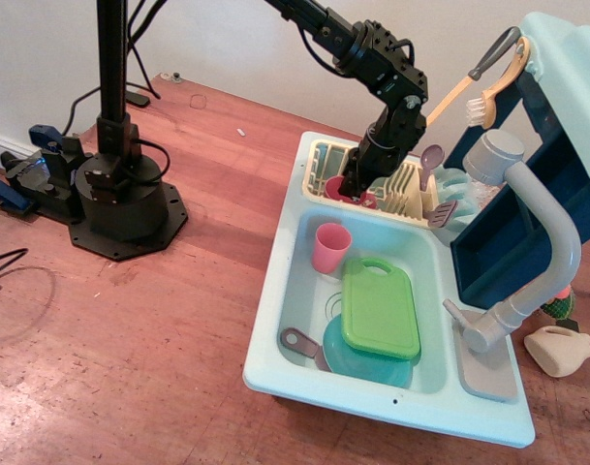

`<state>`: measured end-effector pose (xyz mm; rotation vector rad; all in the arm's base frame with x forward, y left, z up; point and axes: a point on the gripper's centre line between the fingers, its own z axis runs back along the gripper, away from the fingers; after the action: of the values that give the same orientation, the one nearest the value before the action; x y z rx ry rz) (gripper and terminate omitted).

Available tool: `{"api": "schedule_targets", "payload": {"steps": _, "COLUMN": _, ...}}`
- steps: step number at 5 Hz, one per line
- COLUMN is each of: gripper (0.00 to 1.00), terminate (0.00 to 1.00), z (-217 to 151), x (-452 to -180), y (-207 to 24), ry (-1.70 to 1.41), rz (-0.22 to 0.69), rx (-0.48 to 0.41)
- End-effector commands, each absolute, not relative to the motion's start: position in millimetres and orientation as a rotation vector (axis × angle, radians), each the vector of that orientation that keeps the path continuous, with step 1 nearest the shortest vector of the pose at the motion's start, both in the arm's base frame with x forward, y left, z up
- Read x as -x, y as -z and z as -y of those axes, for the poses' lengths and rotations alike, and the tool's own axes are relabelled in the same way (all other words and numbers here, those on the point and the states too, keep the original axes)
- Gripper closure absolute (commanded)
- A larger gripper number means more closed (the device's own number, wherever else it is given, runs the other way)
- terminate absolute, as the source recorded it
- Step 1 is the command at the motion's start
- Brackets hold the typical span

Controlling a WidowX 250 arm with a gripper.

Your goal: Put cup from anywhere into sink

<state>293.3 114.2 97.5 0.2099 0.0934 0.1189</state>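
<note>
The hot-pink cup (334, 184) sits in the left part of the cream-yellow dish rack (403, 186), at the back edge of the mint-aqua sink (275, 320). Only parts of the cup show on either side of the fingers. My black gripper (352, 185) points down into the rack, its tips at the cup's mouth. The arm hides the fingertips, so I cannot tell whether they are closed on the cup's rim.
In the basin stand a salmon-pink tumbler (330, 248), a green cutting board (380, 308) over a teal plate (362, 364), and a small grey-handled pan (296, 341). A grey faucet (539, 232) rises at the right. A purple spoon (430, 161) stands in the rack. The arm's base (120, 199) is at the left.
</note>
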Motion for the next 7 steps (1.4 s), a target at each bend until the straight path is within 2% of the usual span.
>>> {"api": "schedule_targets", "payload": {"steps": 1, "gripper": 1.0, "terminate": 0.0, "z": -108.7, "x": -304.0, "y": -106.1, "ry": -0.09, "rz": -0.055, "rx": -0.208}}
{"api": "schedule_targets", "payload": {"steps": 2, "gripper": 1.0, "terminate": 0.0, "z": -117.2, "x": -311.4, "y": -126.0, "ry": -0.079, "rz": -0.039, "rx": -0.24}}
{"api": "schedule_targets", "payload": {"steps": 3, "gripper": 1.0, "terminate": 0.0, "z": -131.4, "x": -321.6, "y": -164.9, "ry": -0.072, "rz": -0.018, "rx": -0.283}}
{"api": "schedule_targets", "payload": {"steps": 4, "gripper": 1.0, "terminate": 0.0, "z": -135.0, "x": -333.0, "y": -189.9, "ry": -0.069, "rz": 0.016, "rx": -0.3}}
{"api": "schedule_targets", "payload": {"steps": 6, "gripper": 1.0, "terminate": 0.0, "z": -112.1, "x": -357.3, "y": -189.1, "ry": -0.057, "rz": 0.078, "rx": -0.251}}
{"api": "schedule_targets", "payload": {"steps": 7, "gripper": 1.0, "terminate": 0.0, "z": -83.4, "x": -363.5, "y": -187.3, "ry": 0.018, "rz": 0.122, "rx": -0.18}}
